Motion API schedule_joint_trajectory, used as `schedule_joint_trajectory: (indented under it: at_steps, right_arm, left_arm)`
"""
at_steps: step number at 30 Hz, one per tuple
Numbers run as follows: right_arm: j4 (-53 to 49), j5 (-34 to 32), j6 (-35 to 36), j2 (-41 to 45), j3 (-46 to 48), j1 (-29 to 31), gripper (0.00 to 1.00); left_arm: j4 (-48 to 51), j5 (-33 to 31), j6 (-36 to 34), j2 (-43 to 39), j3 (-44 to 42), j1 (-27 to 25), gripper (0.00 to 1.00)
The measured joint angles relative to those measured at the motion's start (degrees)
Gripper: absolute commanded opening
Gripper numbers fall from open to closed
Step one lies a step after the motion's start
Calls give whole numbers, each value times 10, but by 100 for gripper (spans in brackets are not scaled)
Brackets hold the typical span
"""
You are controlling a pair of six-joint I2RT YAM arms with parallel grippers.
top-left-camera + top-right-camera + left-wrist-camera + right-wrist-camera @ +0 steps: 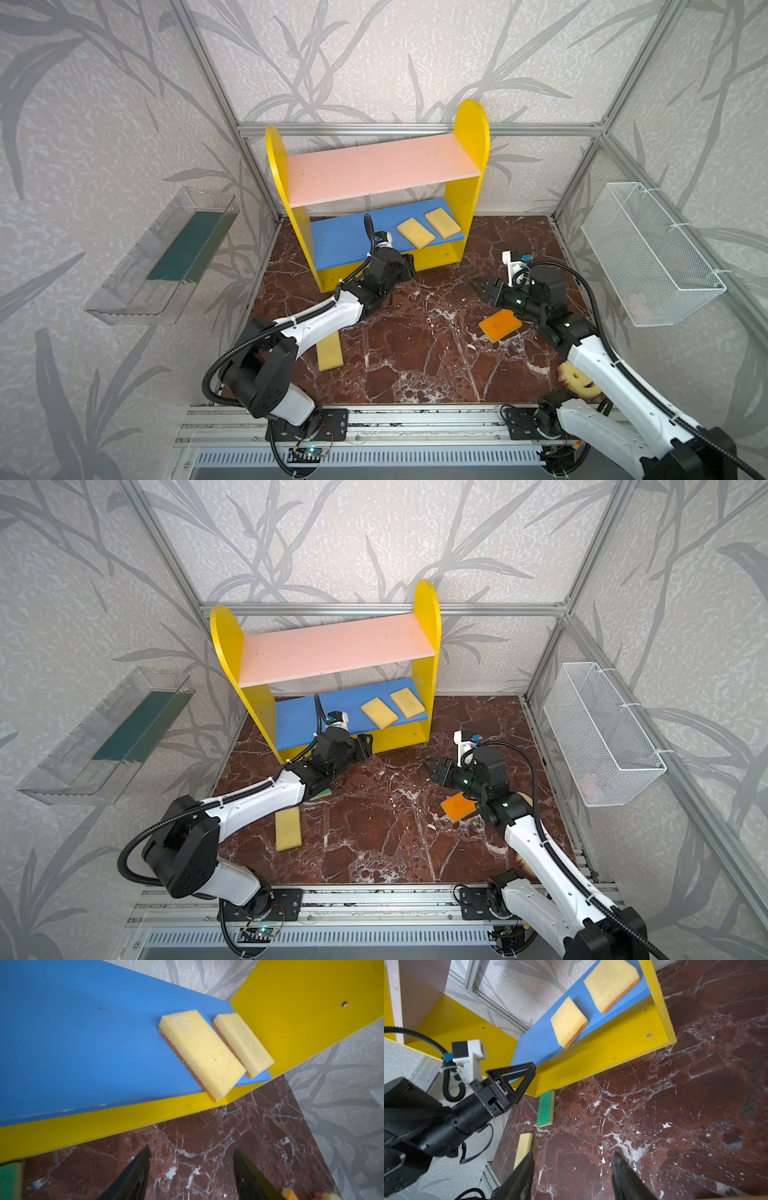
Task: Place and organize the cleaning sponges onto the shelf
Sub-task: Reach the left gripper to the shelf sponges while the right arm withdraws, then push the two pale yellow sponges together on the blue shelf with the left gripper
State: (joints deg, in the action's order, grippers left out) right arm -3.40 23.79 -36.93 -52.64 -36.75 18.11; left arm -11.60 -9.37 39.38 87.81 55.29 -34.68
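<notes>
- While both arms reach well above the marble floor, we find two cleaning sponges already on the shelf. They lie side by side on the blue middle board, towards its right end, pale foam up and orange face down.
- We see the overhanging sponge poking one corner past the board's front edge. The end sponge sits just beside the yellow side panel, and a narrow gap parts the pair.
- We find the left gripper close in front of the shelf's yellow base. Its jaws are spread with only floor between them, so it carries nothing.
- We see the right gripper over bare floor to the right of the shelf, pointing towards the left arm, jaws likewise parted and empty.
- We spot a green-faced sponge on the floor, one end against the corner of the shelf's base. The left arm mostly hides it in both top views.
- We note a yellow sponge lying foam up nearer the front, partly beneath the left arm.
- We see an orange-faced sponge, orange side up, just beside the right arm.
- We make out a round yellow sponge with a pink backing near the front right edge, half hidden by the right arm.
- We notice something pale pink inside the wire basket on the right wall, but cannot tell what it is.
</notes>
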Motion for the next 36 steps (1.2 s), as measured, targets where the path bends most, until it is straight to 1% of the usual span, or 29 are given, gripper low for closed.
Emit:
schedule_joint_trajectory:
  at_steps: [5, 12, 19, 29, 36]
  right_arm:
    - [-27, 3, 30, 14, 24, -9, 59]
    - [-24, 18, 33, -1, 25, -13, 59]
    - [-20, 23, 31, -7, 29, -13, 59]
    - [-21, 22, 31, -8, 29, -13, 59]
    - [-21, 21, 31, -9, 29, -13, 59]
  left_arm:
    - [-46, 13, 28, 6, 5, 20, 66]
    - [-85, 72, 101, 25, 29, 61, 66]
    - [-90, 130, 167, 76, 50, 94, 65]
    - [-66, 165, 207, 117, 115, 108, 65]
    - [-75, 185, 230, 159, 130, 112, 64]
